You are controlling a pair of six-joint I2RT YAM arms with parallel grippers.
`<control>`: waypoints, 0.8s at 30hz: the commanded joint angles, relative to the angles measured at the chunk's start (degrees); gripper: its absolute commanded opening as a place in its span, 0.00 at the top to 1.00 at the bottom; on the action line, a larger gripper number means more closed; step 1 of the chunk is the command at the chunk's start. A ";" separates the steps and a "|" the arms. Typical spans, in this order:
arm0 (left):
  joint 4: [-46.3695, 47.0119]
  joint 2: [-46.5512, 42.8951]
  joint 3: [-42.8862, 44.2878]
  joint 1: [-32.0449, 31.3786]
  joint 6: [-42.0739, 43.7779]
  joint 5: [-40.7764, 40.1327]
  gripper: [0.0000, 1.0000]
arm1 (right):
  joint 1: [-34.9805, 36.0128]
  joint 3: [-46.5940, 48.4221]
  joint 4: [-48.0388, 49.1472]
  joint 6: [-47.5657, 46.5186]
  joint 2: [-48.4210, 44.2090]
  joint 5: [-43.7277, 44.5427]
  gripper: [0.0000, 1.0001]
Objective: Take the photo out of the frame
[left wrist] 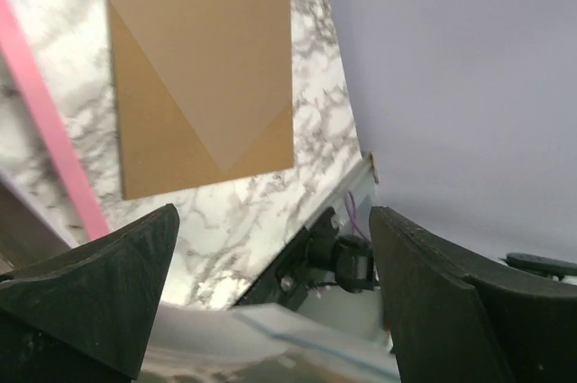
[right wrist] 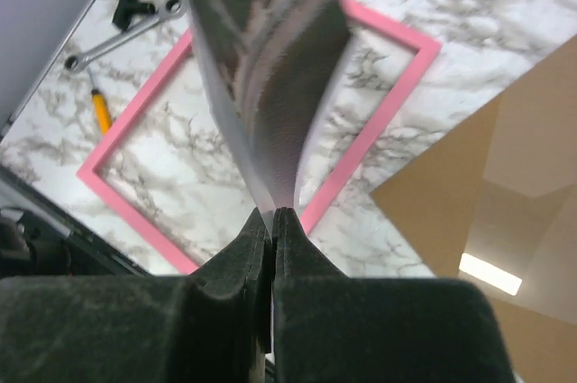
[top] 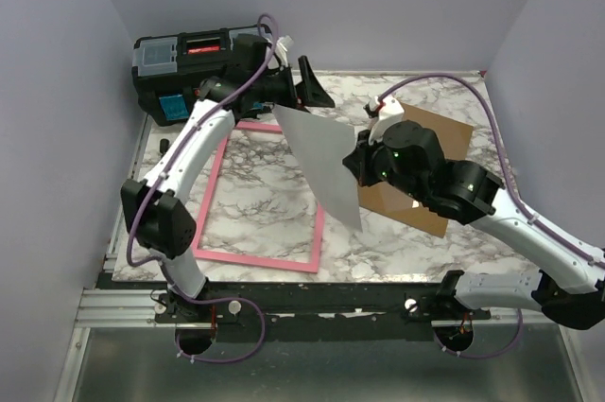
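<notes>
The pink frame lies flat on the marble table, with bare marble showing inside it. It also shows in the right wrist view and the left wrist view. My right gripper is shut on one edge of the photo and holds it up, tilted, above the frame's right side. In the right wrist view the closed jaws pinch the greyscale sheet. My left gripper is open at the photo's far top corner. A pale sheet edge lies low between its spread fingers.
The brown backing board lies on the table right of the frame, partly under my right arm. A black toolbox stands at the back left. A wrench and a yellow screwdriver lie left of the frame.
</notes>
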 commanded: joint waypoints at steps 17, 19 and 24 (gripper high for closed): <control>-6.32 -16.40 13.69 12.62 2.70 -8.07 0.04 | 0.43 6.95 8.74 -13.95 8.04 20.31 0.99; -4.17 -17.72 11.40 12.65 2.74 -7.50 0.04 | 0.35 8.10 8.42 -14.72 9.78 26.25 0.99; 0.25 -22.08 2.15 12.65 3.65 -6.88 0.04 | -2.85 10.70 8.77 -17.47 12.68 35.42 0.99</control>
